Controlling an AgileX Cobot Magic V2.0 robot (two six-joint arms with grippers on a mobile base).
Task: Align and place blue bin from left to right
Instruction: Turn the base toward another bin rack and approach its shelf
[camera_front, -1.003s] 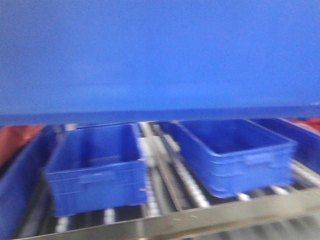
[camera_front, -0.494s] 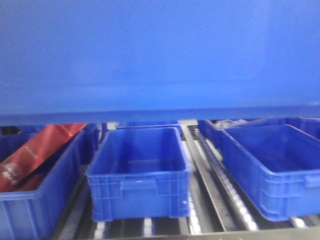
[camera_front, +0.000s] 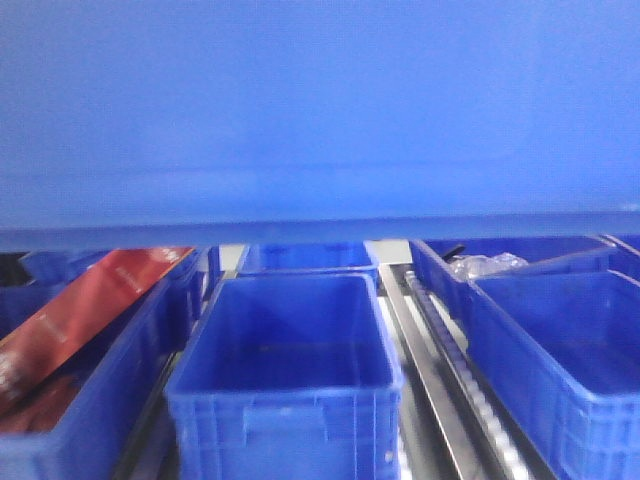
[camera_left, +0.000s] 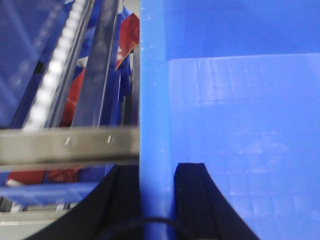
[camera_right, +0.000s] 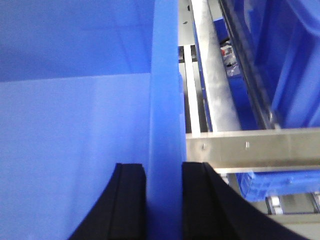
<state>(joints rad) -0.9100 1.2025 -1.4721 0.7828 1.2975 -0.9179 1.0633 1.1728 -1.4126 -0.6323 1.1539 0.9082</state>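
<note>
You are holding the large bright blue rigid plastic bin (camera_front: 320, 110) at twelve o'clock, over the open blue plastic tub (camera_front: 285, 370) at six; your left gripper (camera_left: 157, 172) and right gripper (camera_right: 164, 172) are clamping the bin's walls.

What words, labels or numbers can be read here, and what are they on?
No text reads clearly.
Flat red packet lying in the left blue plastic crate: pale print, too blurred to read.
Red packet in the left wrist view: white marks, too small to read.
Large bright blue plastic bin held in front: no text seen.
</note>
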